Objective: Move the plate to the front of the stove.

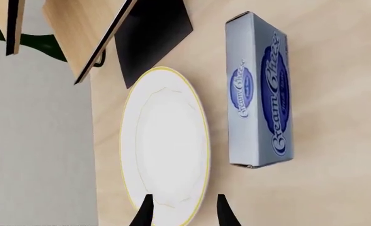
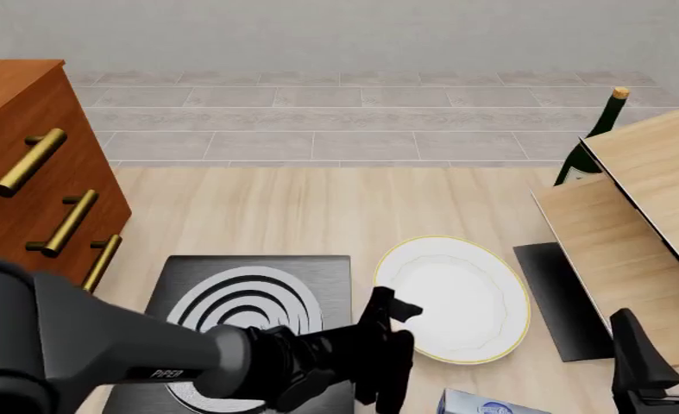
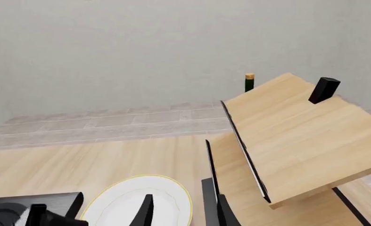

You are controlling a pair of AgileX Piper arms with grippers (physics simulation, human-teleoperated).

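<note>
In my left wrist view, my left gripper (image 1: 182,212) stands with its fingers parted, straddling the near rim of the plate (image 1: 165,143) and holding nothing yet; a cream cheese box (image 1: 259,92) lies just beside the plate, and a black mat (image 1: 152,35) lies at the plate's far end. To close well, I judge one finger must go under the thin gold rim and the other over it, with the grip square, so the shallow plate does not skid or tip. In the front view, the plate (image 2: 455,297) lies flat on the table just beside the stove (image 2: 253,297), on the mat's side of it, with my left gripper (image 2: 387,332) at the plate's stove-side edge. The plate is bare; nothing rests in its well. My right gripper (image 2: 667,354) hangs well apart from the plate, beyond the mat (image 2: 560,302). In the right wrist view, my right gripper (image 3: 182,209) shows parted fingers with nothing between them, the plate (image 3: 132,205) beyond them, and a bottle (image 3: 249,81) behind the wooden shelf (image 3: 298,136).
</note>
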